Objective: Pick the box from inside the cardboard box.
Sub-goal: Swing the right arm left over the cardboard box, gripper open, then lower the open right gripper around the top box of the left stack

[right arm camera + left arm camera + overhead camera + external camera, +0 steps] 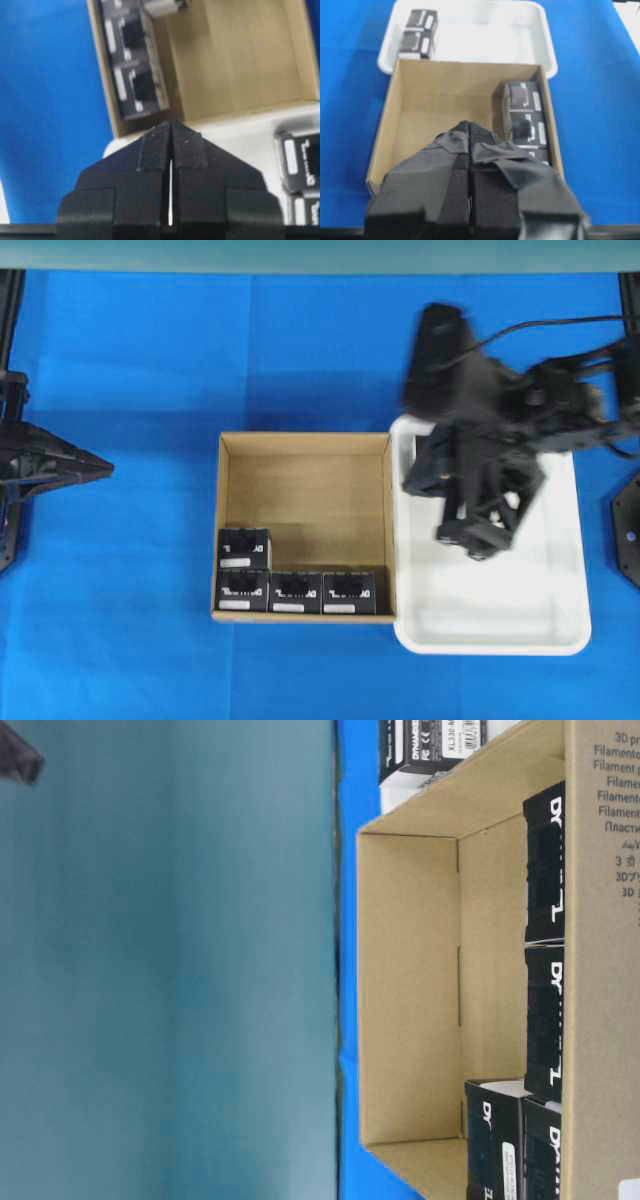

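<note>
The cardboard box (pixel 305 480) lies mid-table with several black boxes (pixel 295 592) along its near-left corner; they also show in the table-level view (pixel 545 1020). My right gripper (pixel 478 538) hangs over the white tray (pixel 490 640), shut with nothing between its fingers. In the right wrist view its tips (pixel 171 125) sit above the tray's corner, just short of the cardboard box (pixel 240 60) and its black boxes (pixel 142 90). My left gripper (pixel 100 468) rests at the far left, away from the carton. It is shut and empty (pixel 469 125), facing the cardboard box (pixel 440 105).
Two black boxes (pixel 419 31) lie in the white tray (pixel 485 35) at its far-left corner. The right wrist view shows them (pixel 302 160) too, and in the overhead view the right arm covers them. Blue cloth (pixel 120 640) surrounds carton and tray.
</note>
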